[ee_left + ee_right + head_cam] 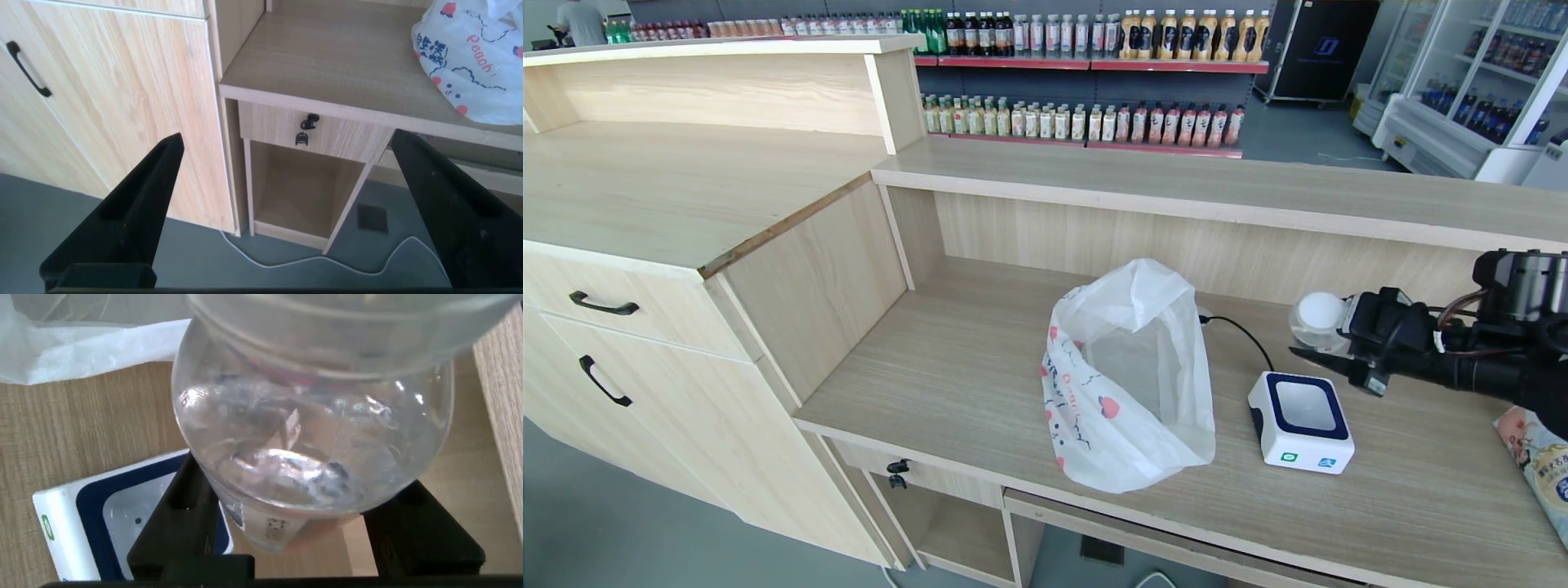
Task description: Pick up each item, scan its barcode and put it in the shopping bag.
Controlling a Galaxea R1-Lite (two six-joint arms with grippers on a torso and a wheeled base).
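A clear plastic bottle (1319, 320) with a white cap is held in the air, my right gripper (1319, 339) shut on it, just behind and above the white barcode scanner (1303, 420). Seen from the right wrist, the bottle (310, 433) hangs over the scanner (106, 531), and a printed label shows near its lower end. The white shopping bag (1127, 376) stands open on the counter, left of the scanner. My left gripper (286, 212) hangs open and holds nothing, higher than the counter top, with the bag (482, 65) on the counter beyond it.
A snack packet (1539, 457) lies at the counter's right edge. The scanner's black cable (1241, 331) runs back behind the bag. A raised wooden cabinet (686, 196) with black handles stands to the left. A drawer with a key (306, 131) sits under the counter.
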